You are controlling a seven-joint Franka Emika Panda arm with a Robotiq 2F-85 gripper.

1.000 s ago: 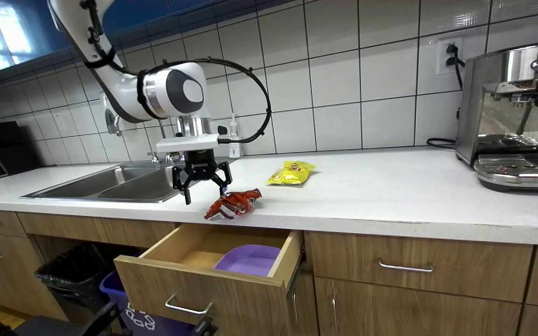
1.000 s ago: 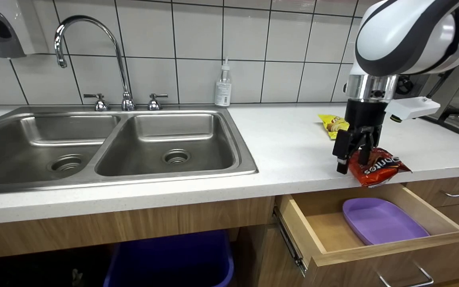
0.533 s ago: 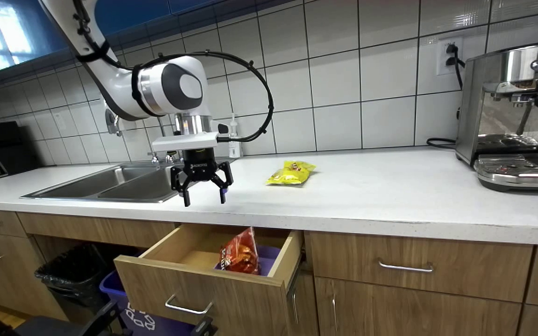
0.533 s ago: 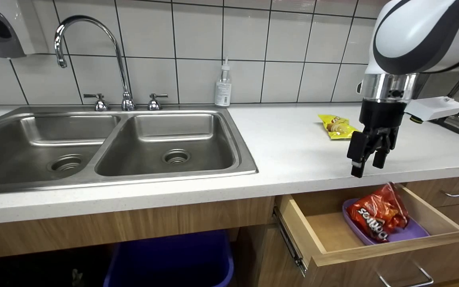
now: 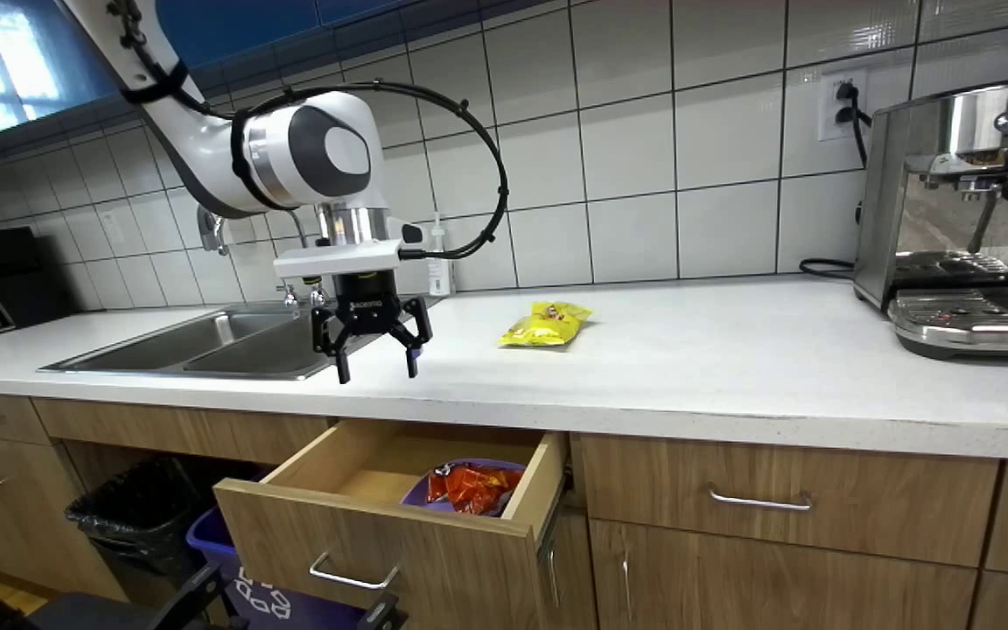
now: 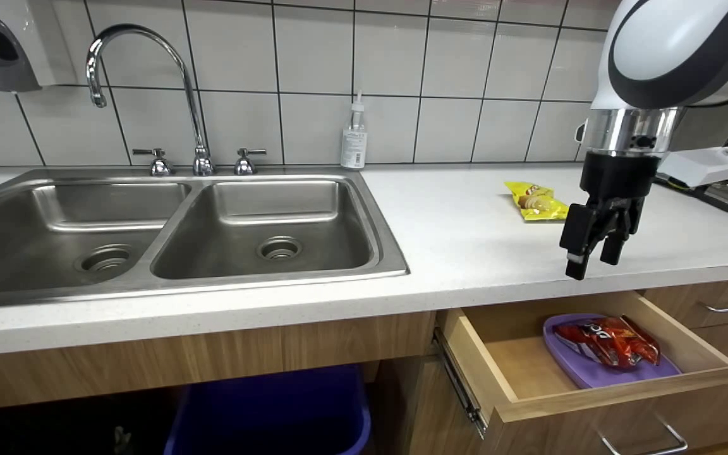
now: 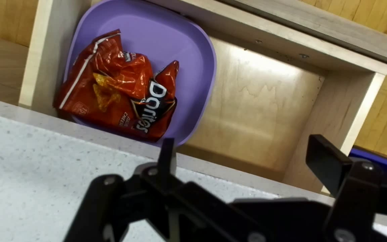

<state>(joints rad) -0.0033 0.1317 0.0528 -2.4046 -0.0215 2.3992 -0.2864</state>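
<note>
If the pulled-out drawer (image 6: 524,363), lower right in an exterior view, is jolted, the purple dish (image 7: 185,57) could shed the red bag (image 7: 116,92) seemingly overhanging its rim, upper left in the wrist view. The empty gripper (image 5: 378,374) gapes wide, clear of it. Print (image 7: 150,107) reads "Doritos" and, smaller, "CHEESE".

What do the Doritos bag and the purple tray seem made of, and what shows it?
Doritos bag: probably thin plastic film, glossy, by its creases and highlights.
Purple tray: likely moulded plastic, fairly matte, by its even colour and smooth rounded shape.
</note>
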